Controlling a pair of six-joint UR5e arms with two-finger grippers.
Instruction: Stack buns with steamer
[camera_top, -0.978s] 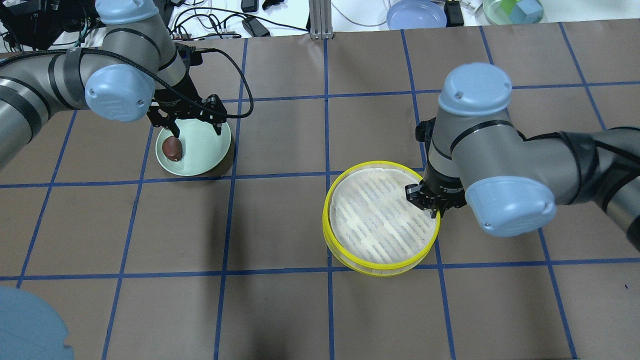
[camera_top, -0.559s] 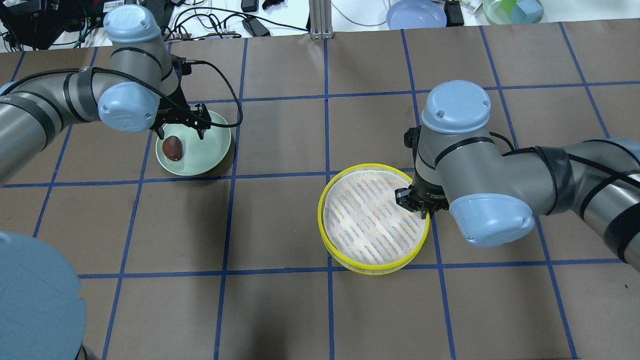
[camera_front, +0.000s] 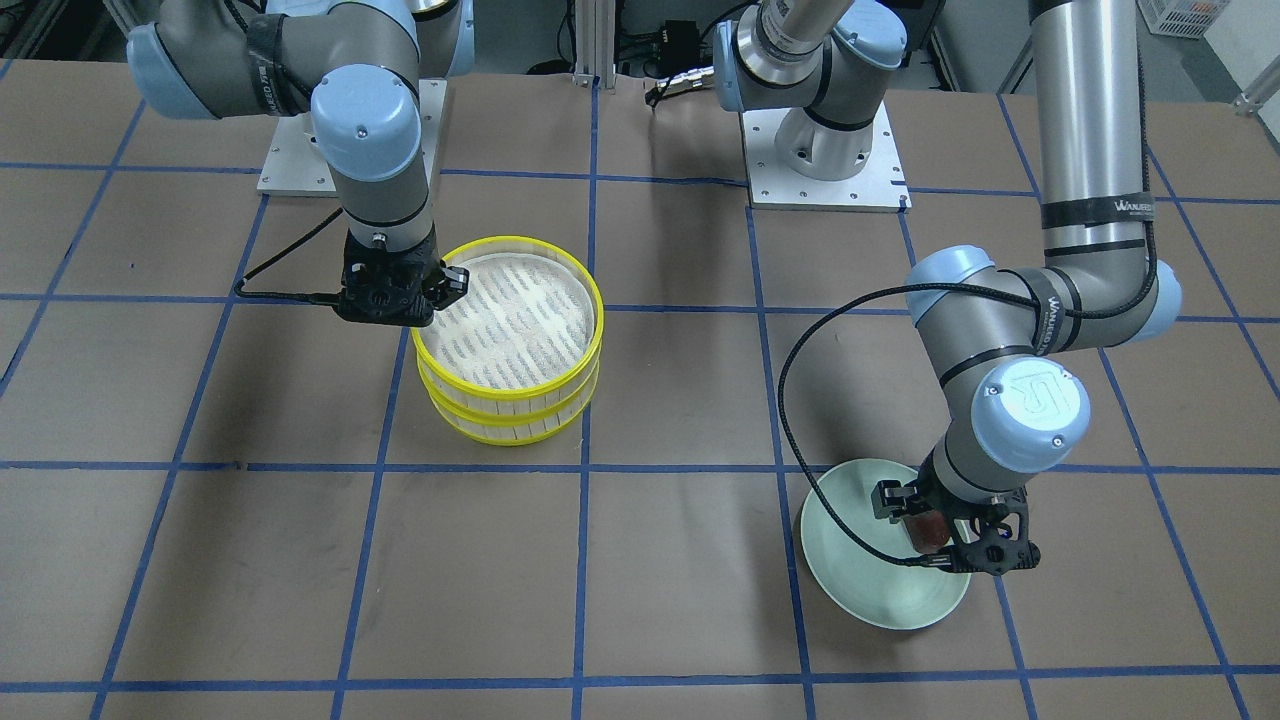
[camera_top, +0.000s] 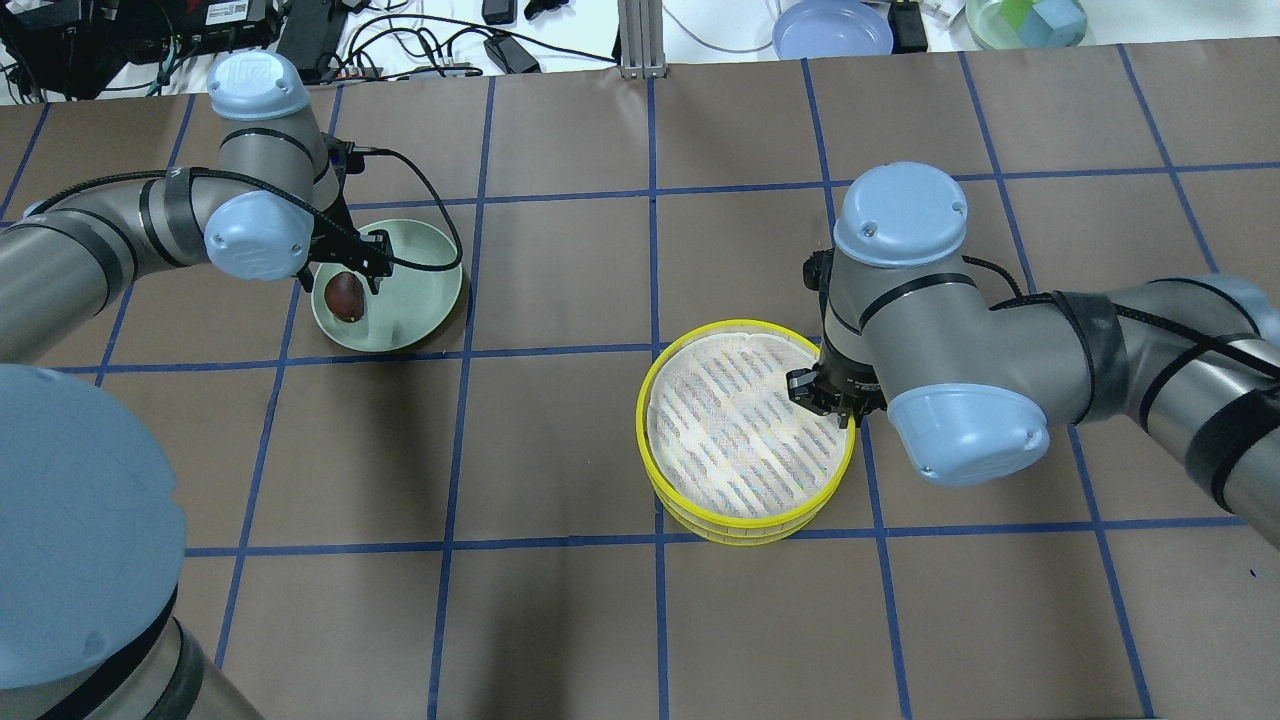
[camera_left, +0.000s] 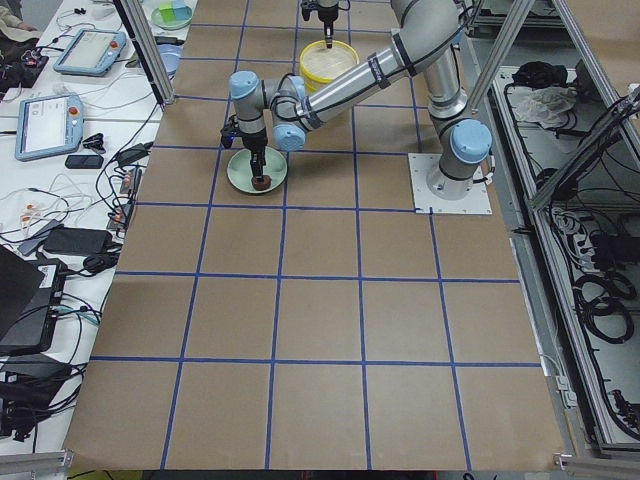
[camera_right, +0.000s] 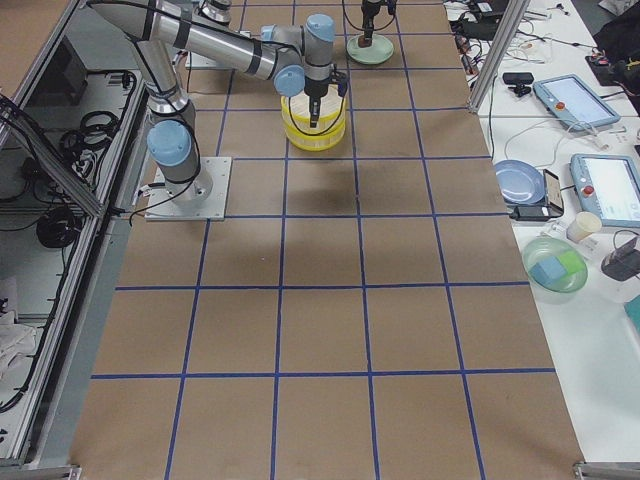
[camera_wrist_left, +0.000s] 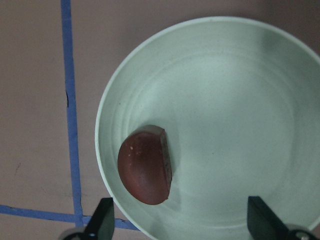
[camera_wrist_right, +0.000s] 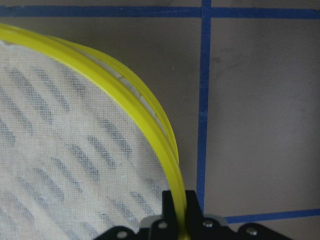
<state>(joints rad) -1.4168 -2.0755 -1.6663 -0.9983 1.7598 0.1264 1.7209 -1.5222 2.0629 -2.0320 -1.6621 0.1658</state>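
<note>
Your right gripper (camera_top: 835, 400) is clamped on the yellow rim of the upper steamer tray (camera_top: 748, 436), which sits on a second yellow tray (camera_front: 505, 425) beneath it; the wrist view shows its fingers straddling the rim. Your left gripper (camera_top: 340, 268) hangs spread wide over the pale green plate (camera_top: 420, 300), one finger on each side of the reddish-brown bun (camera_top: 343, 296), not touching it. That bun lies near the plate's edge on the side toward the left arm. You can see one bun only; the upper tray's paper liner is bare. Two trays, one plate. Brown table (camera_top: 560, 620) with blue tape lines lies open between plate and steamer. Beyond the far edge sit a blue plate (camera_top: 832, 28), cables and a bowl (camera_top: 1026, 20).
</note>
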